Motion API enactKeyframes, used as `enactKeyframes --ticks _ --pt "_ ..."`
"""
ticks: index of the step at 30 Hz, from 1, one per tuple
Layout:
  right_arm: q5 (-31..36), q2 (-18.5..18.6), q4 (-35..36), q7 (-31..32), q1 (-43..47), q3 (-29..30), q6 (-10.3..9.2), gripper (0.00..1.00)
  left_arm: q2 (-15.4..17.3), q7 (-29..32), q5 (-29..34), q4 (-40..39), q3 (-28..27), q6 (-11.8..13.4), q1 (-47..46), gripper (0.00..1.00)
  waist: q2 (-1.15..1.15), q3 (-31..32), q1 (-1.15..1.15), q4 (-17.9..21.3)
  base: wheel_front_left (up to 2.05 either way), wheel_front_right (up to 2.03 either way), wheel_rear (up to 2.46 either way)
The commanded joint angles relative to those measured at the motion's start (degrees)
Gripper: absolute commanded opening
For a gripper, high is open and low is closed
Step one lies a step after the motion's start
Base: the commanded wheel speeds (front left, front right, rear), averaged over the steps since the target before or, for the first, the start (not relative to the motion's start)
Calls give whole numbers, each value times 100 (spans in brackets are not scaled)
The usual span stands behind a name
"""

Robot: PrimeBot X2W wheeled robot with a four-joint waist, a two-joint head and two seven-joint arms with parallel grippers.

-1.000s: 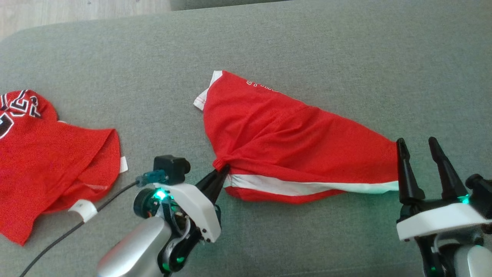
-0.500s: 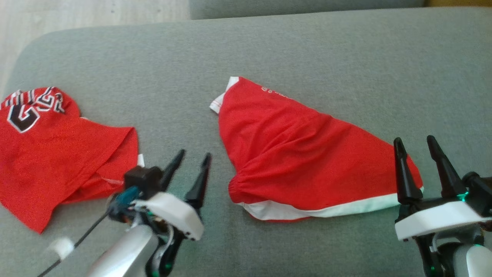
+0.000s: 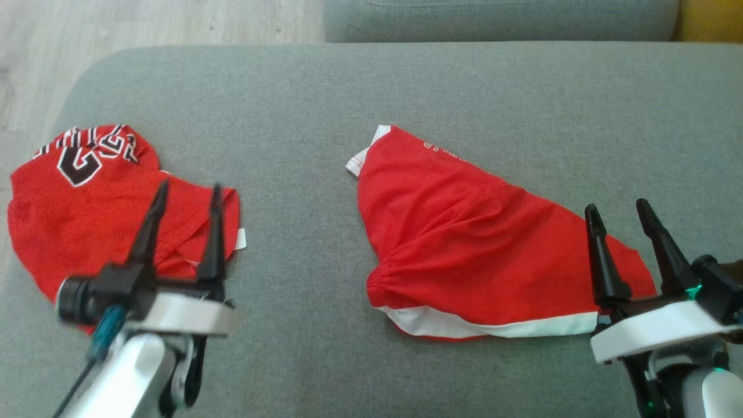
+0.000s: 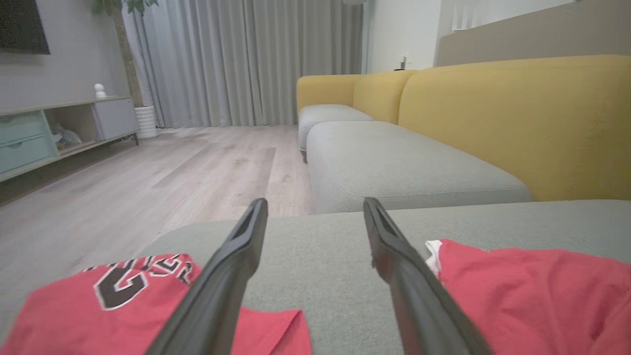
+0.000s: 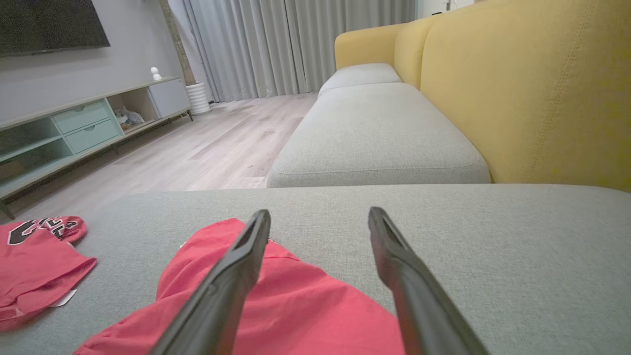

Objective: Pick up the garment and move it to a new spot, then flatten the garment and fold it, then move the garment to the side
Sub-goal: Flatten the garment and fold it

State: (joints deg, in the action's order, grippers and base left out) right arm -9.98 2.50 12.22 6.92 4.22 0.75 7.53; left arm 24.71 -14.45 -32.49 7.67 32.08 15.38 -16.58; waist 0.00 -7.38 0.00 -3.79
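Observation:
The garment, red with a white band along its near hem, lies rumpled in a rough triangle in the middle of the grey cushion. It also shows in the left wrist view as the red garment and in the right wrist view as the garment. My left gripper is open and empty, well left of the garment and over a second red piece. My right gripper is open beside the garment's right tip, with nothing between its fingers. From the wrists, the left gripper and the right gripper both stand wide.
A red jersey with black and white lettering lies at the cushion's left end, near its rounded edge; wood floor lies beyond. Another grey cushion and the yellow backrest lie ahead. A low cabinet stands across the room.
My left gripper let go of the garment's near-left corner, opened and swung left over the jersey. The released corner settled on the cushion. The head camera also shifted. The right gripper moved only a little.

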Motion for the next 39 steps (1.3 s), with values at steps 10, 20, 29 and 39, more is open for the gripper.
enactKeyframes --ticks 10,20,29,39 --pt "84 38 349 73 230 -219 -4 100 222 -38 30 -664 -784 -57 1120 100 0 245 0 4 0 0 0" --pt "-2 38 359 93 348 -184 -4 100 282 207 -2 -869 -648 -48 1234 100 0 326 0 33 0 0 0" --pt "-48 38 330 87 352 -171 -4 100 304 237 -50 -875 -633 -56 1235 100 0 341 0 48 0 0 0" --pt "-63 38 302 70 310 -172 -4 100 311 245 -63 -902 -609 -41 1205 100 0 325 0 48 0 0 0"
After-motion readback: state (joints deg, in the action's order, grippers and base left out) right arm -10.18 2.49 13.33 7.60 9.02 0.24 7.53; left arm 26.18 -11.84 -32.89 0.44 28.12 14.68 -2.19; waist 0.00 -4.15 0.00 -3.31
